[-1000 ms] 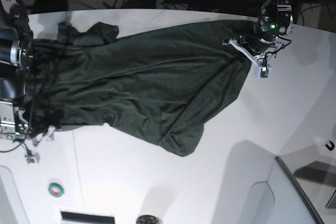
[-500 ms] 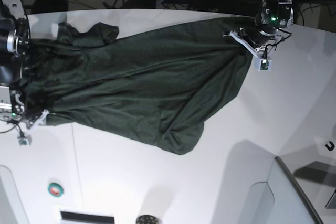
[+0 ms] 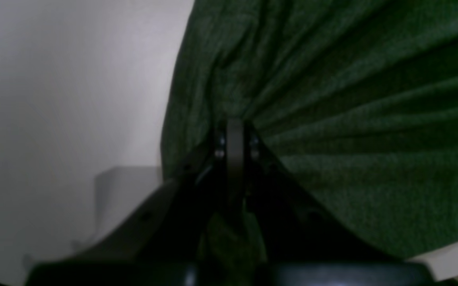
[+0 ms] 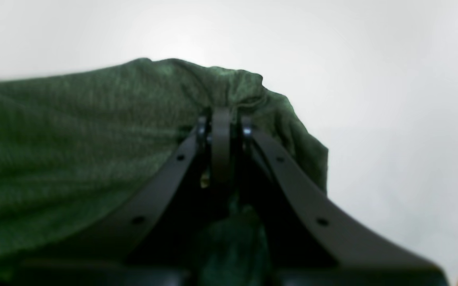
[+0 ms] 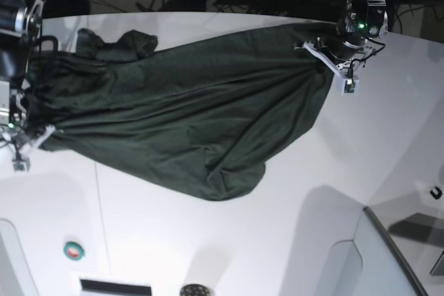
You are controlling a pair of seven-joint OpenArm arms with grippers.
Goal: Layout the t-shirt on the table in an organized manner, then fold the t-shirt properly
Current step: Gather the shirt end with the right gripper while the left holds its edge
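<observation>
My left pincer [image 3: 229,131] and right pincer [image 4: 221,119], both clamped shut on opposite ends of the dark green t-shirt [image 5: 187,116] stretched across the white worktop [image 5: 291,227], risk losing thin bunched fabric if I pull harder.

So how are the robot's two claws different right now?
The left gripper pinches the t-shirt at the far right of the base view, up near the table's back edge; the right gripper pinches it at the far left, lower down. Fabric fans out in tight pleats from the left one but bunches into a rounded lump at the right one. Both are shut on cloth.
</observation>
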